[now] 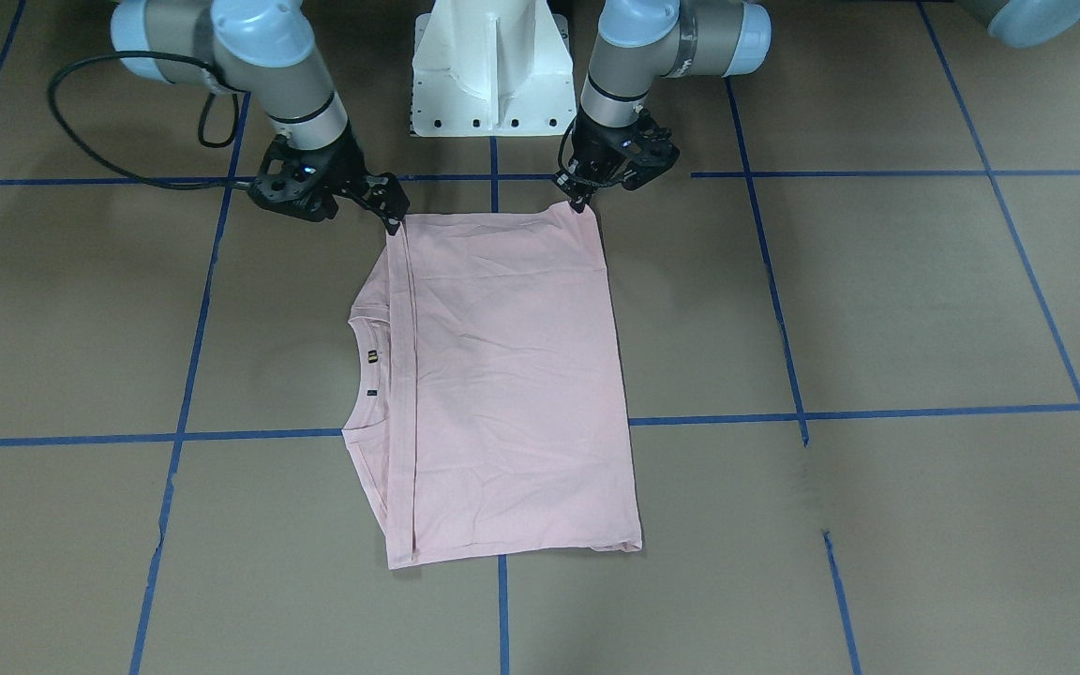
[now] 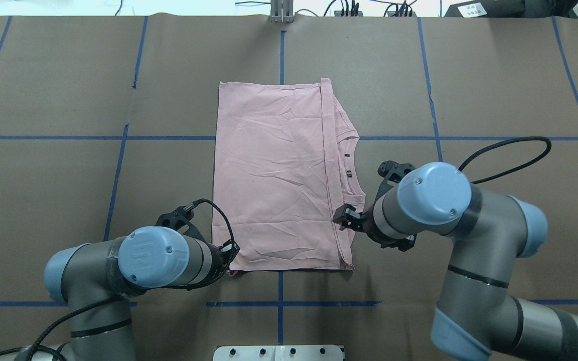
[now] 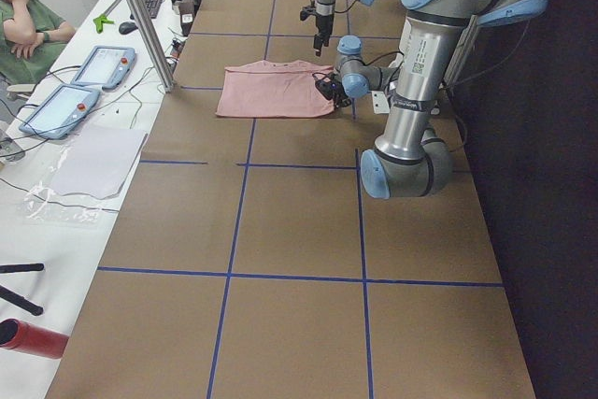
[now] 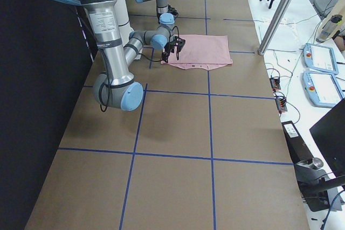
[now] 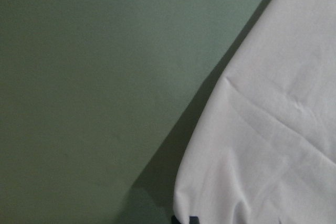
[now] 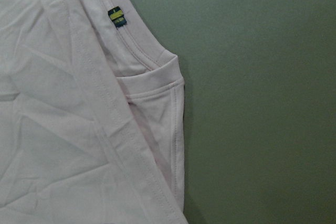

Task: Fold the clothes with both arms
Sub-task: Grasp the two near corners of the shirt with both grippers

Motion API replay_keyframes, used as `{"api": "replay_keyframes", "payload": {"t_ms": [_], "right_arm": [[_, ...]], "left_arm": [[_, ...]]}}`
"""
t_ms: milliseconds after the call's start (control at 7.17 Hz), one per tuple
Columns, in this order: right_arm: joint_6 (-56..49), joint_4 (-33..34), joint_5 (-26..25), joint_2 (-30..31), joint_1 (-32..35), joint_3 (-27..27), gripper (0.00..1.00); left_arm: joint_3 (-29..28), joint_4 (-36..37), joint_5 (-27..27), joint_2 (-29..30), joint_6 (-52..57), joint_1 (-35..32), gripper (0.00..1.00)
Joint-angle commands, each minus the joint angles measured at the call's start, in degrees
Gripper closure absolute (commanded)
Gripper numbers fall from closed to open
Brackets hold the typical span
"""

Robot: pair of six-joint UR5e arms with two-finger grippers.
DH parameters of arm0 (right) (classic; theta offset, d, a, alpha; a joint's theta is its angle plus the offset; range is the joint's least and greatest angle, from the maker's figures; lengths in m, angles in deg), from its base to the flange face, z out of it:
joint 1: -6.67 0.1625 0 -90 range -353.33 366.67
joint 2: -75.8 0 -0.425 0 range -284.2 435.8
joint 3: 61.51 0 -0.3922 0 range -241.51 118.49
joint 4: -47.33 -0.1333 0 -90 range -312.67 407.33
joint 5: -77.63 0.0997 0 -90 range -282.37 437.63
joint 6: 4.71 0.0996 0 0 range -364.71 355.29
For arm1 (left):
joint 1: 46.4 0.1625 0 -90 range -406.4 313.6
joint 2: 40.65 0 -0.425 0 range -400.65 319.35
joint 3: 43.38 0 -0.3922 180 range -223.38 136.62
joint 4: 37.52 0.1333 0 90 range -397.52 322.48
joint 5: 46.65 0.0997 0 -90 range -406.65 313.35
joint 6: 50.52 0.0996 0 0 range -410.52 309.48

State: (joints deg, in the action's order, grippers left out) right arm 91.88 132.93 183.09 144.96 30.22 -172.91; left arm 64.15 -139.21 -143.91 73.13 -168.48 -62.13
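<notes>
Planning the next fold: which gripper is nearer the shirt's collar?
Right. The right gripper is at the T-shirt corner on the collar side; the left gripper is at the opposite corner.

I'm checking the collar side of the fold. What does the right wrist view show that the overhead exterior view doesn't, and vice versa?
Only the right wrist view: the yellow-green stripe on the collar tag and the seam stitching. Only the overhead: the left gripper and right gripper, the whole folded outline of the T-shirt, the blue tape lines. Both: its pink cloth, the collar, the brown table.
</notes>
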Motion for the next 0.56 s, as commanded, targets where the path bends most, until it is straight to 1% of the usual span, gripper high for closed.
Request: {"api": "replay_keyframes", "payload": {"t_ms": [0,279,418], "right_arm": [[0.9,4.2,-3.2,-3.0,-3.7,1.7,0.00],[0.6,4.0,-3.2,-5.7,-3.9,5.9,0.00],[0.4,3.9,-3.2,-6.0,-3.9,7.1,0.00]], "left_arm": [[0.1,-0.1,-0.2,-0.1,0.0,0.0,1.00],[0.1,-0.1,-0.1,-0.1,0.0,0.0,1.00],[0.2,-0.1,-0.1,0.1,0.0,0.0,1.00]]}}
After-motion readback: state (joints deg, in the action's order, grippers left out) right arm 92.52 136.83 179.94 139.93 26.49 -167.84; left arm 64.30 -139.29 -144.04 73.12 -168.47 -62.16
